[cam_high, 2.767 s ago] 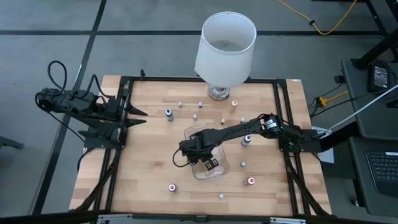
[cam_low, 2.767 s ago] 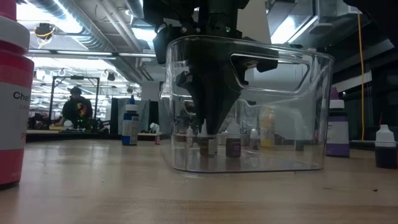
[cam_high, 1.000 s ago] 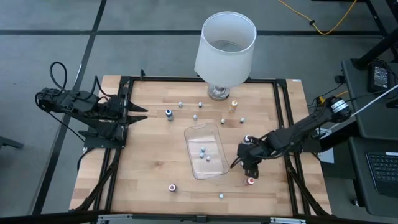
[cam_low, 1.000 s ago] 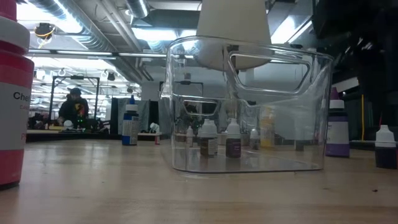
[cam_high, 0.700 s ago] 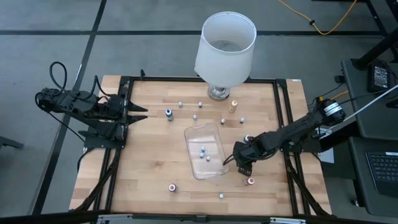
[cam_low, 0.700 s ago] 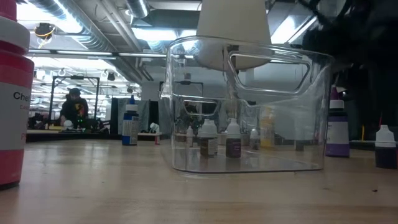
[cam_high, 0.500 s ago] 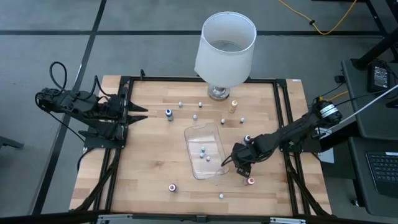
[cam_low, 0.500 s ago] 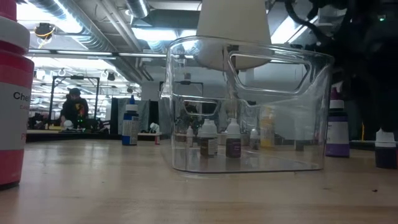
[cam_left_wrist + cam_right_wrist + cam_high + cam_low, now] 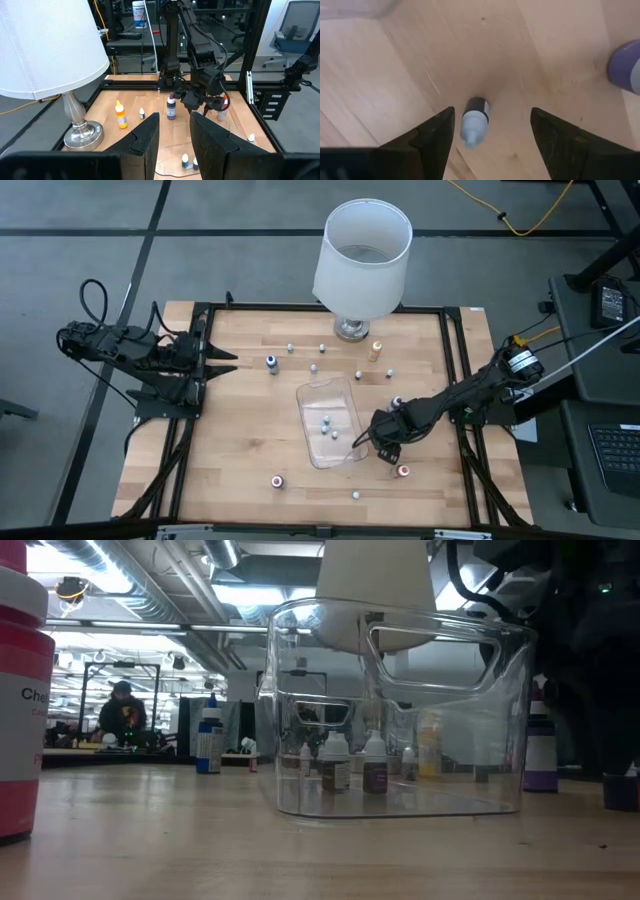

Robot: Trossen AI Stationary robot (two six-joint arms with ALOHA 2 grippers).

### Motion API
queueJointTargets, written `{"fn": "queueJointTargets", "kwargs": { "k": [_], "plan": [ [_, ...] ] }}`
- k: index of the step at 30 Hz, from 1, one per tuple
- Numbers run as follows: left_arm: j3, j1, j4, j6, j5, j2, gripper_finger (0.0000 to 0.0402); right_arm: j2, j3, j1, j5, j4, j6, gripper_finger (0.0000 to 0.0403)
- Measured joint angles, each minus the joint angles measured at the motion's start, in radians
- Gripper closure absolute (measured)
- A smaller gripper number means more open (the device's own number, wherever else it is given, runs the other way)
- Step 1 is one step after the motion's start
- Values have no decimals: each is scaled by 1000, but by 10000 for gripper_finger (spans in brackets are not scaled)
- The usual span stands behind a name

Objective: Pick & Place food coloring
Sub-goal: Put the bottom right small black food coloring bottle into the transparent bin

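Your right hand [image 9: 487, 131] hangs wide open and empty over a small white-capped food coloring bottle [image 9: 474, 121] standing on the table [image 9: 240, 420] beside the clear tray [image 9: 332, 423]; your left hand [image 9: 228, 367] waits, slightly open, at the table's left edge.

Right arm extended low across the table, wrist angled down; right gripper [image 9: 384, 448] just above the surface, fingers [image 9: 432, 137] spread wide. Left arm folded back at the table's left edge; left gripper [image 9: 226, 365] parted.
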Motion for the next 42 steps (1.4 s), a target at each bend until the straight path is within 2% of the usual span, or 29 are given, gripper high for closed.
{"fn": "queueJointTargets", "kwargs": {
  "k": [4,9,34,38,42],
  "plan": [
    [0,0,0,0,0,0,297,-2,-1,-1,-27,-23,38,153],
    [0,0,0,0,0,0,297,-1,-1,-1,-48,-29,45,188],
    [0,0,0,0,0,0,297,3,33,-1,-39,-32,17,330],
    [0,0,1,0,0,0,297,4,47,0,-58,-54,20,338],
    [0,0,1,1,0,0,297,4,88,2,-57,-108,18,329]
  ]
}}
